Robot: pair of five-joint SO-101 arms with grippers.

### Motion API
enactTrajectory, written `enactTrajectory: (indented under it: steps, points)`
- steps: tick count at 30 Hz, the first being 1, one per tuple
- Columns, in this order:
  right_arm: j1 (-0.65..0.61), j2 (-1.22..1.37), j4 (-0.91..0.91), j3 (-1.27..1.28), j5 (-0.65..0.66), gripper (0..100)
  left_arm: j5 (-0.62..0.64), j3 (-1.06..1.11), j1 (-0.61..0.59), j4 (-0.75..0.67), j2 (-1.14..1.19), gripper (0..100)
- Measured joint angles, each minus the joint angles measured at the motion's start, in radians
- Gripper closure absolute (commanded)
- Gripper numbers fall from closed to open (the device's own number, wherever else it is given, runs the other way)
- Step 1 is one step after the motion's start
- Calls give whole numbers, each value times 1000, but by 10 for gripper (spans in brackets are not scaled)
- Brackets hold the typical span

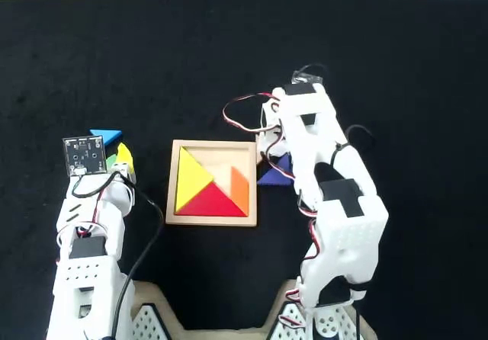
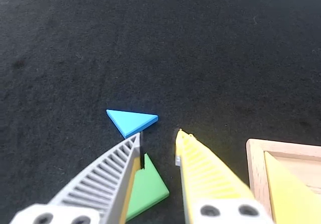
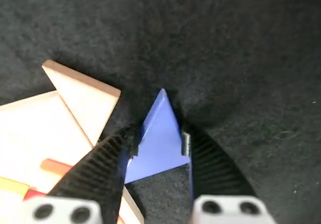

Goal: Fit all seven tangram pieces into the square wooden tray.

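Observation:
The square wooden tray [image 1: 212, 219] lies mid-table and holds a yellow triangle [image 1: 191, 178], a red triangle [image 1: 213, 201] and an orange piece [image 1: 239, 190]. Just off its right rim, my right gripper [image 1: 274, 165] is closing on a dark blue triangle [image 3: 158, 138], with a black finger at each side, next to the tray's corner [image 3: 83, 96]. At the left, my left gripper [image 2: 158, 134] stands open. A green piece [image 2: 148, 189] lies between its grey and yellow fingers, and a light blue triangle [image 2: 132, 121] lies just beyond the tips.
Black cloth covers the table, with wide free room at the back and far right. The tray's corner [image 2: 256, 153] lies close beside the left gripper's yellow finger [image 2: 200, 169]. A black cable [image 1: 149, 233] trails off the left arm near the tray's front left corner.

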Motion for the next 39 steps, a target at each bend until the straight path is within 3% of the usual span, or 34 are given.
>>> enactTrajectory:
  steps: [5, 11, 16, 20, 27, 34, 39]
  points:
    - [0, 0, 0, 0, 21, 897, 0, 0, 0, 0, 0, 877]
    - [-32, -21, 38, -18, 222, 896, 0, 0, 0, 0, 0, 877]
    - [-103, -175, 135, -34, 278, 900, -3, 0, 0, 0, 0, 877]
    - [-135, -348, 146, 37, 402, 900, -8, 0, 0, 0, 0, 877]
    - [-54, -568, 94, 236, 560, 900, -8, 0, 0, 0, 0, 877]
    - [-41, -644, 38, 272, 822, 900, -8, 0, 0, 0, 0, 877]
    - [-138, -644, -29, 272, 1026, 900, -8, 0, 0, 0, 0, 877]
